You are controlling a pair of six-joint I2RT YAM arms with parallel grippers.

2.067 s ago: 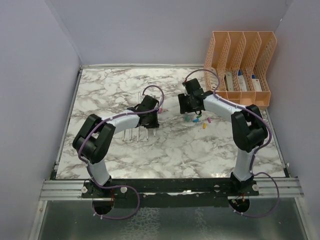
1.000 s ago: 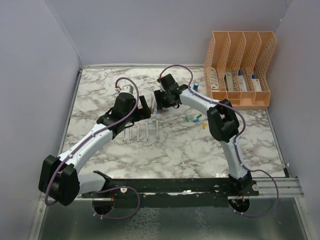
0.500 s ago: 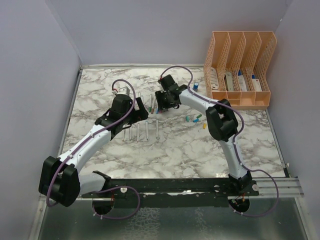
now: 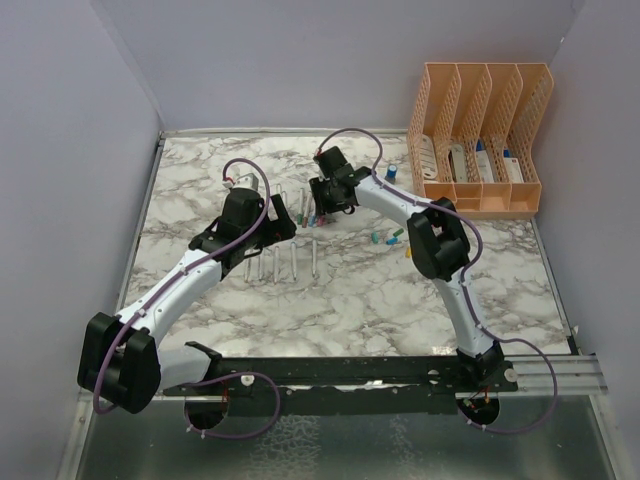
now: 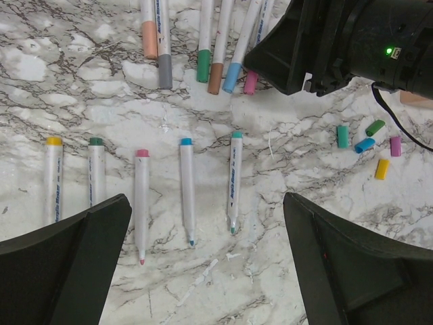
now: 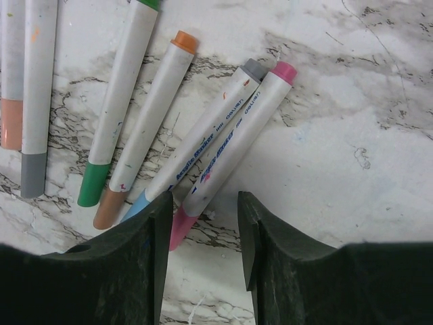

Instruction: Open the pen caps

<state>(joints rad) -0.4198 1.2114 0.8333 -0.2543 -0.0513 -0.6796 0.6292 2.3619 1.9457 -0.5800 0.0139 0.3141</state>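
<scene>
light: bright, even, diffuse | shadows: soft, faint on marble table [image 4: 350, 290] | focus: sharp; right end effector [image 6: 201, 210] underexposed, black

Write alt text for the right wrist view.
The right end effector stands open, its dark fingers on either side of the pink cap of a white pen lying slantwise on the marble table. To the picture's left lie five more capped pens: light blue, brown, green, grey, peach.

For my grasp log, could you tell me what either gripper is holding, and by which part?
Nothing yet: the right gripper straddles the pink cap of a pen, unclamped; the left gripper is open, empty.
</scene>
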